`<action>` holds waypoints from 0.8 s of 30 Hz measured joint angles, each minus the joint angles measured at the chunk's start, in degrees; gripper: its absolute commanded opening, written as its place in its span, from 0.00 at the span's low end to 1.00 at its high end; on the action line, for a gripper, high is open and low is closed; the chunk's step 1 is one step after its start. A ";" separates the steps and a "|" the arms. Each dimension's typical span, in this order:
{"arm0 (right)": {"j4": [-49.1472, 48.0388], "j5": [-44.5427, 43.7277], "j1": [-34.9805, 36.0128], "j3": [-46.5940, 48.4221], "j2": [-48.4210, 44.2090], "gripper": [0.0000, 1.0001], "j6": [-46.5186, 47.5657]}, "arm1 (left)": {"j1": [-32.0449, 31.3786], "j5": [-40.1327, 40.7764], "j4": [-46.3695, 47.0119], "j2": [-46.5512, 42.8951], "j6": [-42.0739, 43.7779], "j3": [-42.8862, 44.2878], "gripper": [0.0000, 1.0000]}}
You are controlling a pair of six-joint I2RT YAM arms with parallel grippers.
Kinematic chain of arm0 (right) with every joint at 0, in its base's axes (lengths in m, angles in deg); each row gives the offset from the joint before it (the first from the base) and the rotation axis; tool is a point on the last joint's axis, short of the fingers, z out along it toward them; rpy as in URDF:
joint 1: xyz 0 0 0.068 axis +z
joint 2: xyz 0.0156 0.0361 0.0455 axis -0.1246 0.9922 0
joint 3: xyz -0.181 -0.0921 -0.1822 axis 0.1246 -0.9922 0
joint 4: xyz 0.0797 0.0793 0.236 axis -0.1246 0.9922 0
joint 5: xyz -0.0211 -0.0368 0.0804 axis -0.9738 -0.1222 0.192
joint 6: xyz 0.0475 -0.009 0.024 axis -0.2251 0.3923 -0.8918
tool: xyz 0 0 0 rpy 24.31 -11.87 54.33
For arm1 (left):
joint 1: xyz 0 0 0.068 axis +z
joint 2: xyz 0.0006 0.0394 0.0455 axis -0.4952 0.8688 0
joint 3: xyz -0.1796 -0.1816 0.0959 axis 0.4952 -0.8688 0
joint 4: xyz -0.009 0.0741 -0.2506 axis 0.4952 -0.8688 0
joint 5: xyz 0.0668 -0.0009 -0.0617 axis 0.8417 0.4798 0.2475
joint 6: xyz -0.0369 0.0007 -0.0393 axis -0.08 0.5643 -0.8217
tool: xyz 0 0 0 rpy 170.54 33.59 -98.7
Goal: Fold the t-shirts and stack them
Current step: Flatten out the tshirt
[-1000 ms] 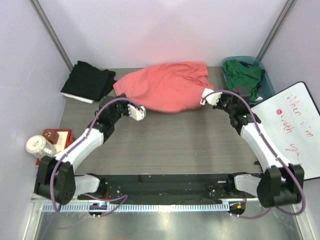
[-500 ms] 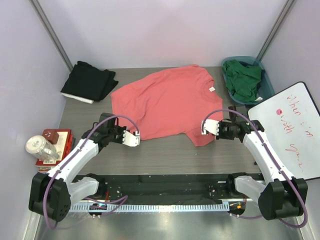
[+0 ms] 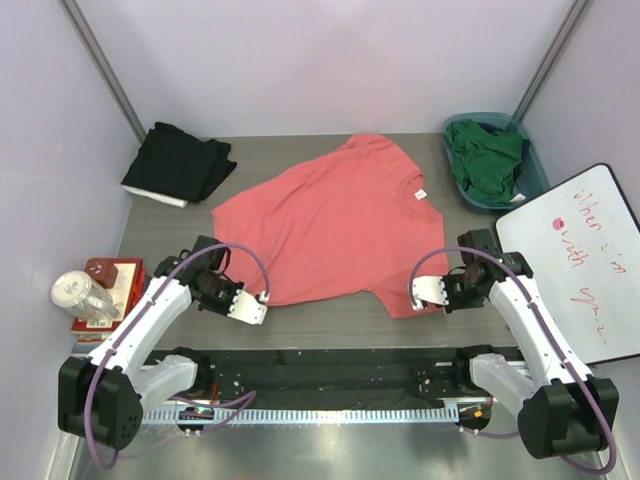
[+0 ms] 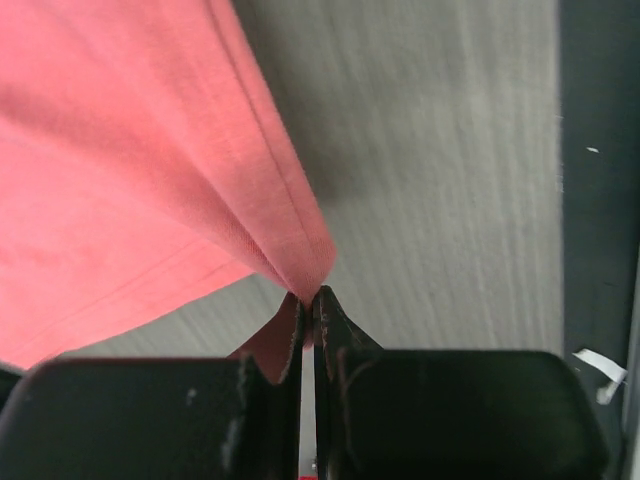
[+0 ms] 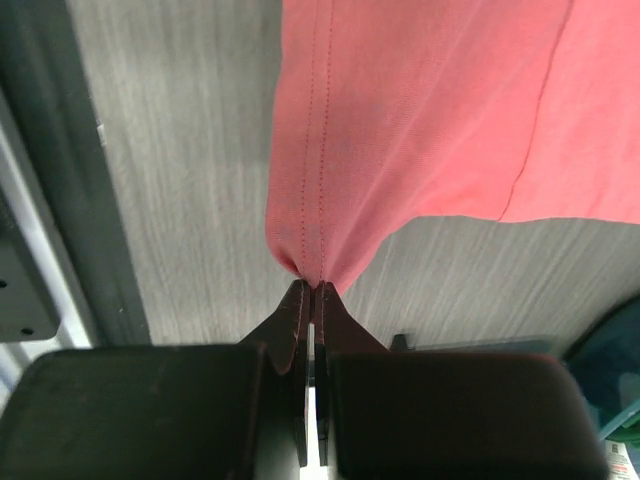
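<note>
The coral-pink t-shirt [image 3: 330,225] lies spread across the middle of the table, its collar with a small white tag [image 3: 421,194] at the back right. My left gripper [image 3: 262,299] is shut on the shirt's near left corner [image 4: 305,270]. My right gripper [image 3: 413,303] is shut on the shirt's near right hem [image 5: 320,250]. A folded black t-shirt [image 3: 178,163] rests at the table's back left corner. The dark green t-shirt [image 3: 487,158] is bundled inside the teal basket [image 3: 530,165] at the back right.
A whiteboard [image 3: 580,262] with red writing leans at the right edge. At the left edge stand a jar [image 3: 80,294] and a red and white box [image 3: 108,275]. A black rail [image 3: 330,368] runs along the table's near edge between the arm bases.
Both grippers pulled the pink shirt toward the near edge and apart. It went from being held up between the grippers at the back to lying spread flat on the table.
</note>
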 measured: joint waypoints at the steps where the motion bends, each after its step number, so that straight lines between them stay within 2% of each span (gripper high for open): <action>1: 0.79 -0.35 -0.04 -0.11 -0.24 0.01 0.48 | 0.00 0.00 -0.83 -0.02 0.55 -0.04 0.00; 11: 6.99 -3.82 -1.11 -0.83 -2.93 0.01 3.69 | 0.04 0.02 -7.98 0.00 3.74 -1.29 0.00; 16: 6.32 -3.06 -1.22 1.03 -3.10 0.01 0.52 | 0.17 -0.07 -7.54 0.48 1.20 0.09 0.00; 18: 2.25 -2.56 -1.25 3.08 -3.10 0.01 -2.25 | 0.48 0.02 -4.85 0.92 -1.95 3.34 0.00; 20: -5.88 -2.40 -1.25 5.01 -2.95 0.01 -5.57 | 0.68 0.48 -0.20 1.55 -5.03 7.19 0.00; 24: -29.62 -3.39 -1.31 6.86 1.46 0.01 -10.62 | 0.22 5.62 13.88 6.73 -12.00 18.80 0.00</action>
